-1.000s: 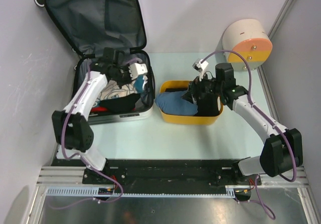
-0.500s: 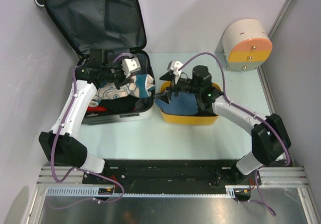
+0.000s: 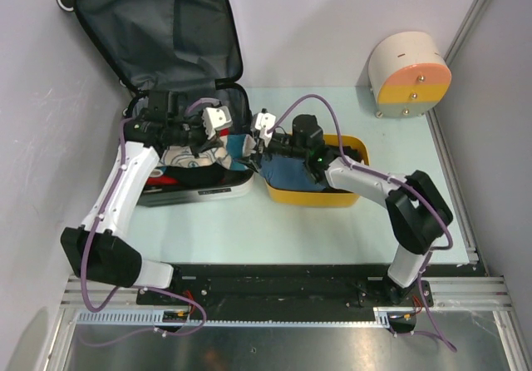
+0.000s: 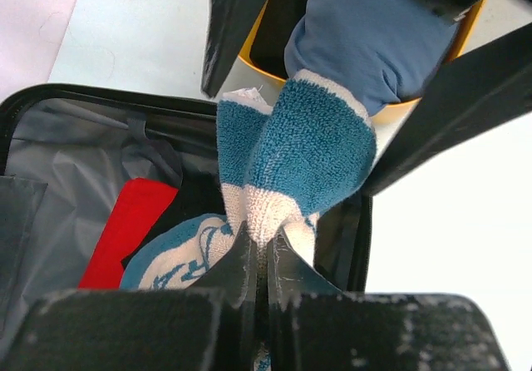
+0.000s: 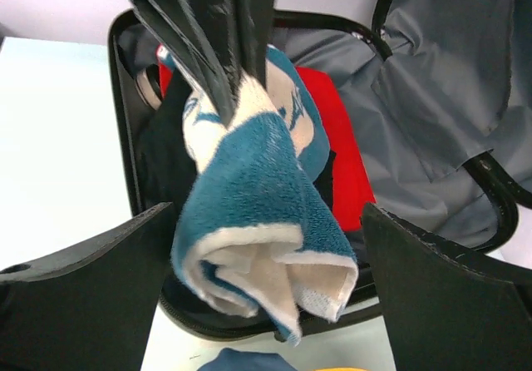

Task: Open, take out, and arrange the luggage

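Here, left tool [image 4: 259, 259] tight on blue-and-white towel [image 4: 312, 159], right tool [image 5: 266, 254] wide around its end, luggage [image 3: 166, 38] contents mostly hidden.

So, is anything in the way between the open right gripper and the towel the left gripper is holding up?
Nothing visible. The towel, pinched in the left gripper, hangs with its free end between the open jaws of the right gripper, with no other item in that gap.

I see the suitcase [image 3: 158, 38] lying open. At its right rim my left gripper [image 3: 221, 140] pinches a blue-and-white towel [image 3: 238, 147]. My right gripper [image 3: 253, 142], jaws wide, flanks it near the yellow basket [image 3: 356, 195] beside the suitcase.
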Robot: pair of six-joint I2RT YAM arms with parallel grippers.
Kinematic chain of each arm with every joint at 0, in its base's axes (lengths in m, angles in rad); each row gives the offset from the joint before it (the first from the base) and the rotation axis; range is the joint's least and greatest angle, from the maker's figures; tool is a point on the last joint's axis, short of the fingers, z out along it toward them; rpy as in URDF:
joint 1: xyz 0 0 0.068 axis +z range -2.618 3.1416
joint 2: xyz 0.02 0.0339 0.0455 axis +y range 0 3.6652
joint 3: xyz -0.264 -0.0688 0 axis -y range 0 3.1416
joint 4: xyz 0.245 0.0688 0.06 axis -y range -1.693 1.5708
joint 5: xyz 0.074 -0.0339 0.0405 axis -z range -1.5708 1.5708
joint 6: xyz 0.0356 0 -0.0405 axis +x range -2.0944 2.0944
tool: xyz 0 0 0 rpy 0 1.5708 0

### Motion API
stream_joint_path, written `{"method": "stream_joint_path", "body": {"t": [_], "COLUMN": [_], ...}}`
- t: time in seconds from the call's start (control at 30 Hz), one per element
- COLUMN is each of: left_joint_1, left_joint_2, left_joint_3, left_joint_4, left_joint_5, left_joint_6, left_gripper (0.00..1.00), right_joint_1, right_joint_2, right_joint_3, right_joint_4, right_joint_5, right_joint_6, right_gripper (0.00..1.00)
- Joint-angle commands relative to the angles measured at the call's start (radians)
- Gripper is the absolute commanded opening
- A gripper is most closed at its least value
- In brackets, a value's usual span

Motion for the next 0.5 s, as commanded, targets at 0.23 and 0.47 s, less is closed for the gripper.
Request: {"method": "stream_joint_path", "body": {"t": [0.23, 0.47], "left_joint_1": [0.043, 0.256], "left_joint_2": [-0.097, -0.088], "left_joint_3": [-0.015, -0.133], "left_joint_4": [0.005, 0.002], "left_joint_5": [0.044, -0.120], "left_joint_6": [-0.027, 0.134], "left_gripper": [0.36, 0.86], "right_joint_1": [0.005, -0.032], "right_joint_2": [0.088, 0.045], "right_joint_3": [0.145, 0.160], "right_joint_4": [0.053, 0.065], "right_joint_5": [0.022, 0.045], "right_joint_6": [0.025, 0.076], "right_gripper": [0.00, 0.00]}}
